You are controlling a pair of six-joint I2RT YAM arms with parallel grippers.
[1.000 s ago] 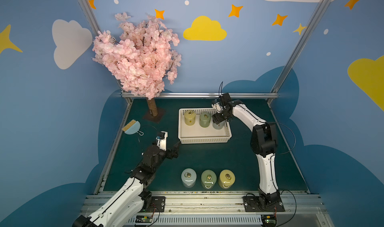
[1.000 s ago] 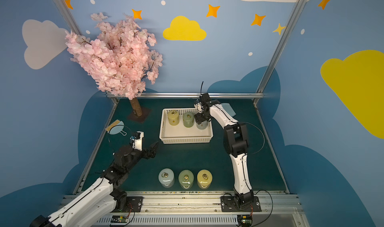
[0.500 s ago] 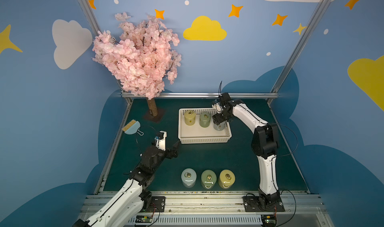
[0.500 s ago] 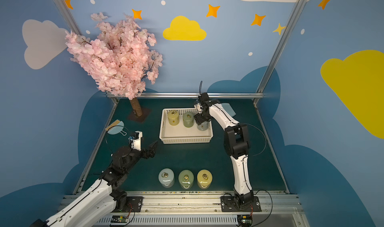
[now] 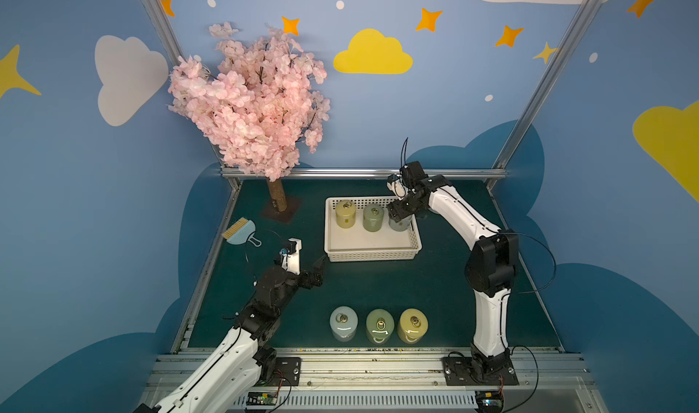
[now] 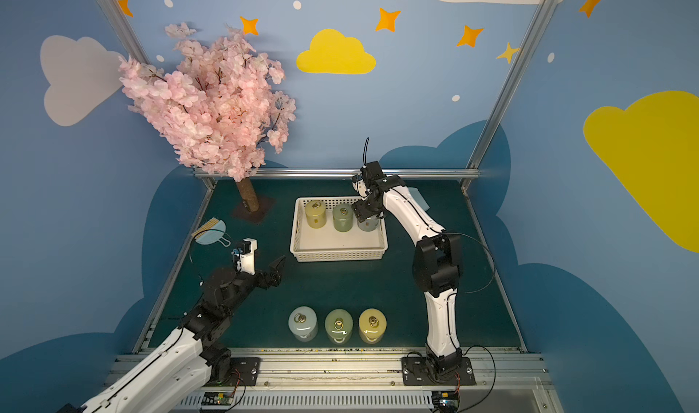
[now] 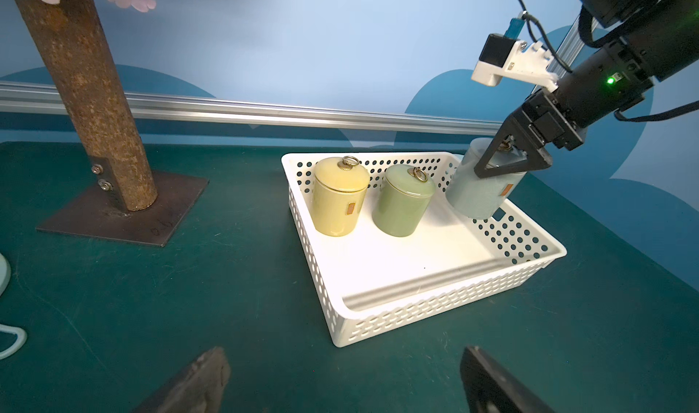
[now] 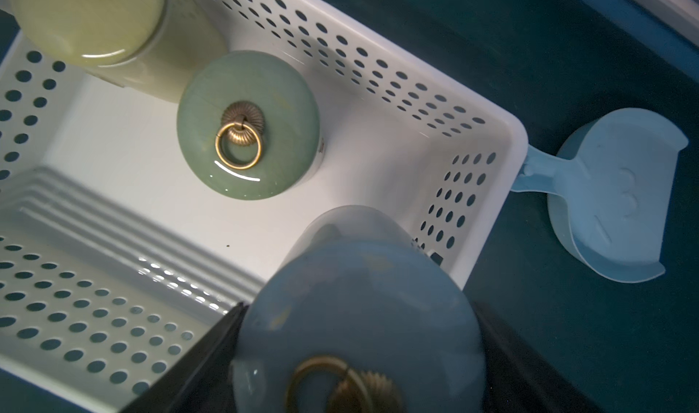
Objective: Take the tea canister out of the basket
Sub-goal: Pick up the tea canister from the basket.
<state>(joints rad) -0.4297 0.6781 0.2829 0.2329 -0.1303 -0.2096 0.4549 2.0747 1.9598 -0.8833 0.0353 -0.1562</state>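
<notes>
Grey-blue and glossy, the canister (image 7: 480, 192) hangs tilted over the basket's far right corner, its base lifted off the basket floor. The right fingers (image 7: 510, 169) clamp it at the lid, either side of the brass-coloured ring. Set against a second ago, the hold and the spot are all but the same. Only the right arm's elbow has drifted a little outward, and the left arm has barely shifted.

The basket (image 7: 416, 309) is shallow white plastic with round holes in its walls and a smooth floor. A yellow canister (image 7: 338, 199) and a green canister (image 7: 403, 203) stand upright side by side along its far wall, each cylindrical with a ringed lid.

The left fingers (image 7: 200, 381) are spread wide and empty, low over the desk near the basket's near left corner.

A pale blue dustpan (image 8: 620, 203) lies just beyond the far right corner, its handle meeting the basket. Three more canisters (image 5: 379, 326) stand in a row at the front of the dark green desk (image 5: 378, 286). A pink blossom tree (image 5: 249, 101) stands on a metal plate at the back left. The walls are blue with clouds and stars.
</notes>
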